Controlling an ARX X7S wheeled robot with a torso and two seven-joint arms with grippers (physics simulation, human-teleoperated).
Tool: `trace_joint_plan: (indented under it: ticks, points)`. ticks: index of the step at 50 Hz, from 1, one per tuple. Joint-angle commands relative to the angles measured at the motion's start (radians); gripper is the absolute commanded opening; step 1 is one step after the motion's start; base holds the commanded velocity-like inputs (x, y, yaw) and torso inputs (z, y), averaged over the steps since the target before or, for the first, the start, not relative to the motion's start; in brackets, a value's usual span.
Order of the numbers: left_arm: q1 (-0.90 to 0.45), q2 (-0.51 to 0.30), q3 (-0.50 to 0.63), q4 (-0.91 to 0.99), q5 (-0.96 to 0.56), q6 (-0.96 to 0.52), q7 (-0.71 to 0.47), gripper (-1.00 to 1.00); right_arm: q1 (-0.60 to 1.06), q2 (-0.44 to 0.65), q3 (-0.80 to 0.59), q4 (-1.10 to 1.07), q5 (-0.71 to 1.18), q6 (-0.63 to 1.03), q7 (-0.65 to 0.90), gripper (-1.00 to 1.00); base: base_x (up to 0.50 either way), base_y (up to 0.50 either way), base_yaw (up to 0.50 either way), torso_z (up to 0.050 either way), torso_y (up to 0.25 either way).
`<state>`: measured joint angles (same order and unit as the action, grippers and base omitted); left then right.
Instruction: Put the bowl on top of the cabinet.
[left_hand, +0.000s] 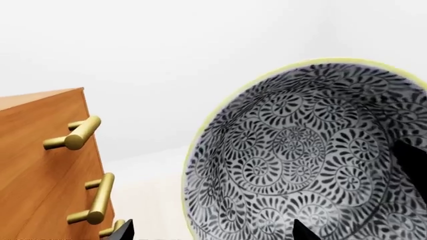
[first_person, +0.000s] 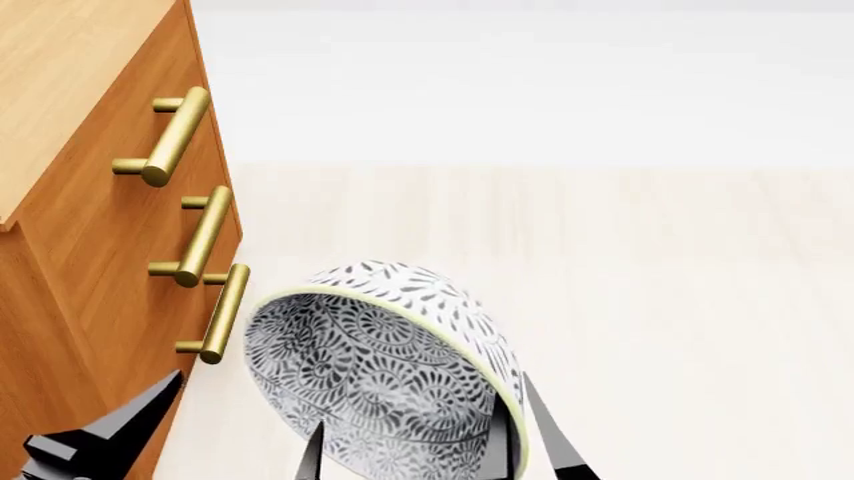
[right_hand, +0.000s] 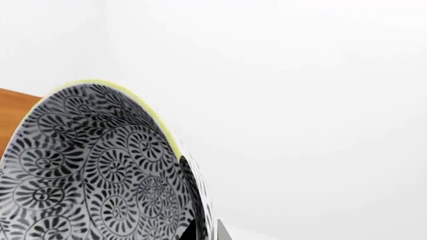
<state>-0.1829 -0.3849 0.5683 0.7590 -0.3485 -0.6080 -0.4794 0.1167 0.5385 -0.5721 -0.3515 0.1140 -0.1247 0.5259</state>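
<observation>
The bowl (first_person: 387, 370), patterned in dark grey-blue with a pale rim, hangs tilted on its side, its opening facing the cabinet (first_person: 94, 250). It is low beside the cabinet's front, level with the bottom handle and well below the light wood top (first_person: 67, 80). My right gripper (first_person: 523, 425) is shut on the bowl's rim, one finger inside and one outside (right_hand: 203, 231). My left gripper (first_person: 247, 405) stands open between cabinet and bowl (left_hand: 300, 160), one finger before the bowl's opening, holding nothing (left_hand: 213, 232). A dark finger of the right gripper (left_hand: 408, 160) shows inside the bowl.
Three brass bar handles (first_person: 180, 135) stick out from the cabinet front toward the bowl and left gripper. Pale floor (first_person: 641, 300) stretches to the right and a white wall (first_person: 534, 80) lies behind. An orange sliver of the cabinet (right_hand: 17, 100) shows behind the bowl (right_hand: 87, 175).
</observation>
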Motion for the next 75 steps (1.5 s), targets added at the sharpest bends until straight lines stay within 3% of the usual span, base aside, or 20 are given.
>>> trace_joint_plan:
  ticks: [1, 35, 37, 59, 60, 75]
  points:
    - [0.007, 0.009, -0.037, -0.016, 0.008, 0.025, 0.018, 1.00, -0.020, -0.002, 0.020, -0.028, -0.030, -0.031, -0.025, -1.00, 0.00, 0.00, 0.00, 0.000, 0.000]
    - [-0.029, 0.014, -0.047, -0.110, 0.010, 0.033, 0.014, 1.00, -0.061, 0.022, -0.006, -0.048, -0.062, -0.089, -0.035, -1.00, 0.00, 0.00, 0.00, 0.000, 0.001]
    - [-0.022, 0.005, -0.043, -0.125, 0.013, 0.094, 0.048, 1.00, -0.060, 0.023, -0.006, -0.048, -0.058, -0.091, -0.037, -1.00, 0.00, 0.00, 0.00, 0.000, 0.000]
    - [-0.006, 0.006, -0.085, -0.148, -0.029, 0.117, 0.045, 1.00, -0.058, 0.022, -0.004, -0.035, -0.051, -0.098, -0.033, -1.00, 0.00, 0.00, 0.00, 0.000, 0.000]
    - [-0.005, 0.008, -0.086, -0.149, -0.024, 0.117, 0.038, -1.00, -0.058, 0.022, -0.004, -0.034, -0.050, -0.099, -0.034, -1.00, 0.00, 0.00, 0.00, 0.000, 0.000]
    - [0.001, -0.003, -0.071, -0.155, -0.020, 0.138, 0.053, -1.00, -0.056, 0.019, -0.006, -0.024, -0.053, -0.103, -0.032, -1.00, 0.00, 0.00, 0.00, 0.000, 0.001]
